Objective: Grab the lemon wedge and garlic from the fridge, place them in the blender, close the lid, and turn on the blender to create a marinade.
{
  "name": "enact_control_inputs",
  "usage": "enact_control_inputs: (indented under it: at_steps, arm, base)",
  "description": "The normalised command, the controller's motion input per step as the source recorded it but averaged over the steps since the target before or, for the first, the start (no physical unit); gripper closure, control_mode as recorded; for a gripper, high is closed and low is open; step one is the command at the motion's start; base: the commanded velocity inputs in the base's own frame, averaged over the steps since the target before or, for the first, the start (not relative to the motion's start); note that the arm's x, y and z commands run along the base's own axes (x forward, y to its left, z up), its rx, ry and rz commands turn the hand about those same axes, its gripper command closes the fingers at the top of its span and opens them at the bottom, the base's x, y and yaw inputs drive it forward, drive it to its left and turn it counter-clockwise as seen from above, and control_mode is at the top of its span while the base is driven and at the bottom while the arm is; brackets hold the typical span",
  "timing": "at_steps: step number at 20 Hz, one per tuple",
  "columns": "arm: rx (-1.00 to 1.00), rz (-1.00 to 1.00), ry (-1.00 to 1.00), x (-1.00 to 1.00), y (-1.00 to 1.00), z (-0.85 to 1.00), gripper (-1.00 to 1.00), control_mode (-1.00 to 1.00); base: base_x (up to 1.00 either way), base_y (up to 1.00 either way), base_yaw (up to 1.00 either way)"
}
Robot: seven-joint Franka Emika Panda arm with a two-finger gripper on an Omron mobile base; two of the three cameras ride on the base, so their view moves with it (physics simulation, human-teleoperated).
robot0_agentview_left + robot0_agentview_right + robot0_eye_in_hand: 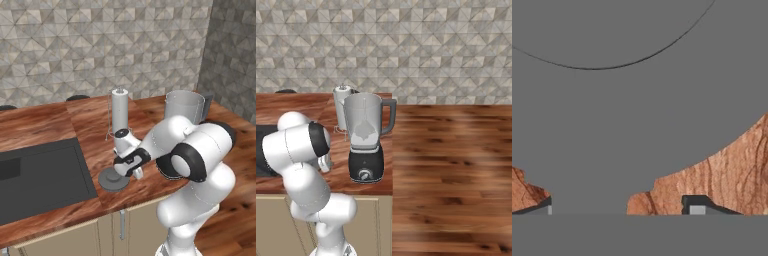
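One lid [113, 180] flat on counter [60, 120], left of blender [366, 137]. Gripper [129, 172] directly over it, jaws apart astride tab, nothing held. Likely light, stiff, slick; pinch tab.

This is looking like a home kitchen, and it is rendered, not real. A wooden counter [60, 125] is running along a wall [100, 45] that is wearing grey stone tiles in a triangle pattern. A dark flat cooktop [40, 175] is sitting sunk into the counter. Beige cabinet doors [135, 225] with a small bar handle are standing under it. A blender [366, 140] and a white paper-towel roll [119, 107] are standing on the counter. A wooden plank floor [456, 180] is lying beside.
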Motion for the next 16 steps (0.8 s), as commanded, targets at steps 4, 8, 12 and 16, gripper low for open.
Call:
enact_control_inputs:
  at_steps: [4, 8, 12, 16]
  arm:
    - [0.0, -0.01, -0.03, 0.0, 0.0, -0.05, 1.0, -1.0]
    - [0.0, 0.0, 0.0, 0.0, 0.0, 0.0, 1.0, -1.0]
    - [0.0, 0.0, 0.0, 0.0, 0.0, 0.0, 1.0, -1.0]
    - [0.0, 0.0, 0.03, -0.05, 0.0, 0.03, 1.0, -1.0]
  base:
    - [0.0, 0.0, 0.0]
    - [0.0, 0.0, 0.0]
    - [0.0, 0.0, 0.0]
    - [0.0, 0.0, 0.0]
